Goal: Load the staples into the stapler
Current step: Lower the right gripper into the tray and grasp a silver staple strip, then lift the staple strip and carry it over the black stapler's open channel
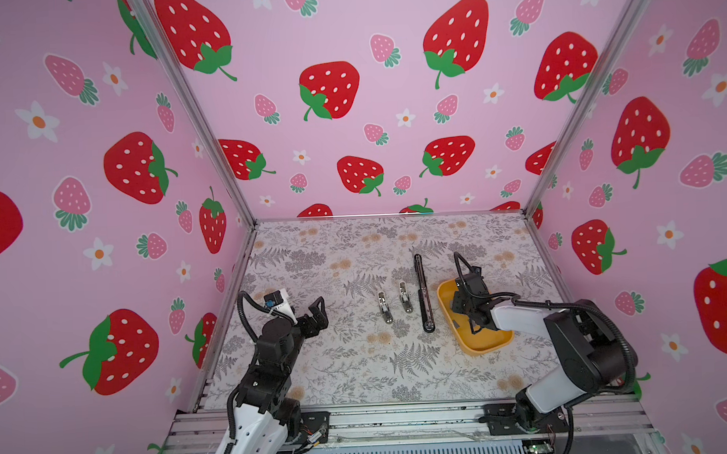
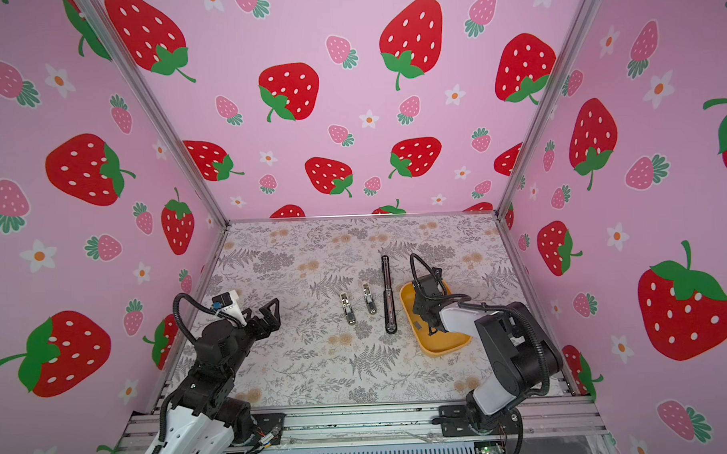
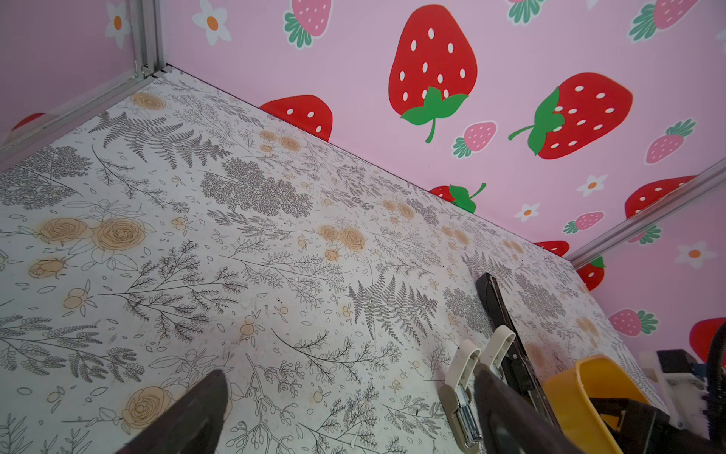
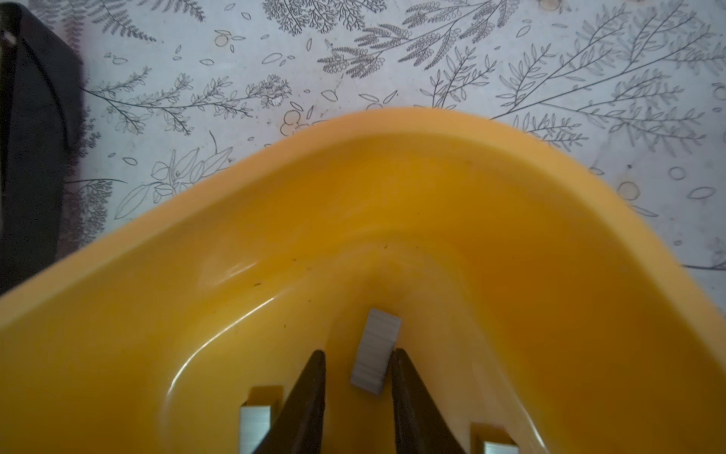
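Several short grey strips of staples lie in the yellow tray (image 4: 432, 188). One strip (image 4: 377, 342) sits tilted between the fingers of my right gripper (image 4: 358, 352), touching one finger with a gap to the other; the jaws stand a little apart. Two more strips (image 4: 255, 428) (image 4: 497, 446) lie outside the fingers. Two small whitish staplers (image 1: 384, 307) (image 1: 405, 298) lie opened on the mat left of the tray (image 1: 490, 344), also in the left wrist view (image 3: 459, 389). My left gripper (image 1: 319, 307) (image 3: 349, 371) hovers open and empty over the mat, far left of them.
A long black stapler (image 1: 423, 292) (image 2: 388, 295) lies stretched out between the whitish staplers (image 2: 348, 308) and the tray (image 2: 445, 348). Pink strawberry walls with metal posts close in the floral mat on three sides. The right arm's wrist hangs over the tray.
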